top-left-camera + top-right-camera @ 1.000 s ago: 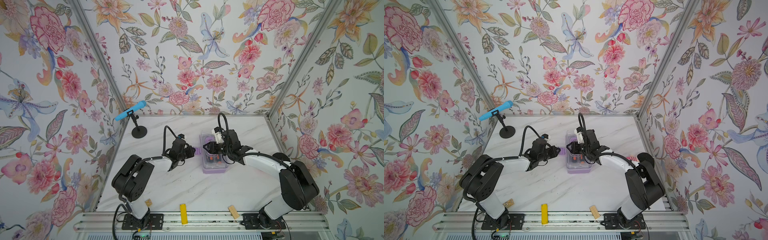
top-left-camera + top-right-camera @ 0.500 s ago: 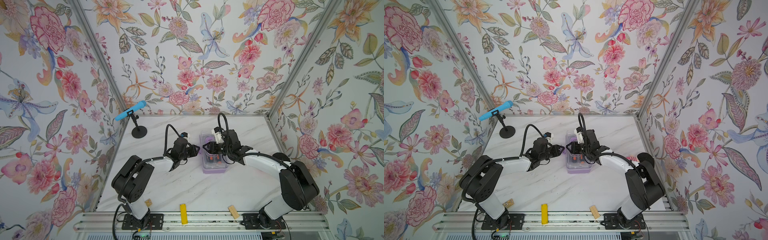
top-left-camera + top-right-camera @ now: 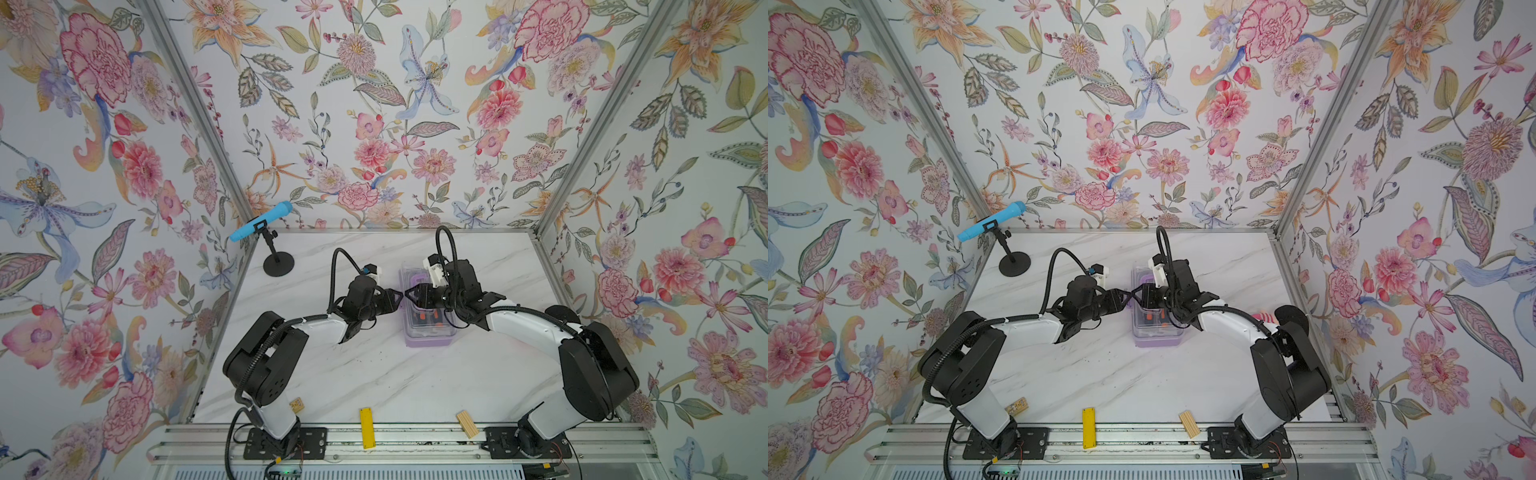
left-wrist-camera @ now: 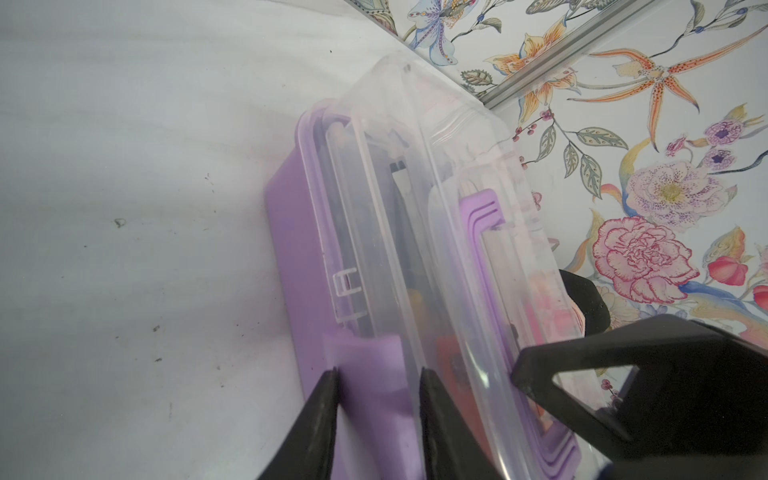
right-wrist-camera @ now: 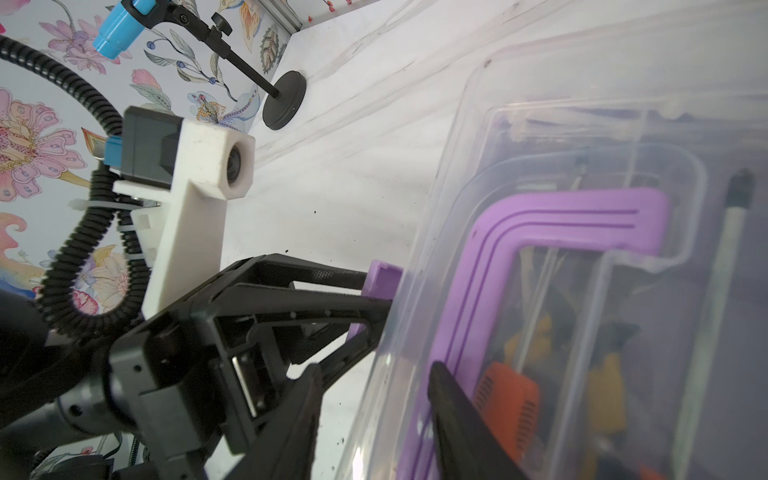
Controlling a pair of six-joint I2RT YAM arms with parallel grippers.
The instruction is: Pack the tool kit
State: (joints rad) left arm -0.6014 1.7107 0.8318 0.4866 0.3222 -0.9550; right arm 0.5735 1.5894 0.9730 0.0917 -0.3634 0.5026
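Observation:
The tool kit [image 3: 428, 332] [image 3: 1156, 332] lies on the marble table with its clear lid [image 4: 415, 187] down over the lilac base. An orange screwdriver handle [image 5: 505, 395] and yellow pliers handles [image 5: 602, 390] show through the lid. My left gripper [image 3: 400, 296] [image 4: 378, 374] is at the case's left side, open, its two fingers straddling the purple latch [image 4: 365, 357] [image 5: 380, 276]. My right gripper [image 3: 409, 292] [image 5: 374, 374] is open over the same edge. One of its fingers hangs outside the case wall and the other lies on the lid by the purple handle [image 5: 561, 216].
A blue microphone [image 3: 259, 222] on a black stand [image 3: 278, 266] is at the back left. A flat yellow bar [image 3: 366, 422], a wooden block [image 3: 467, 424] and a small tag [image 3: 296, 405] lie along the front edge. Flowered walls close in three sides.
My left gripper has moved right to the case and opened around the latch. My right gripper's jaws have widened a little; its arm has hardly moved.

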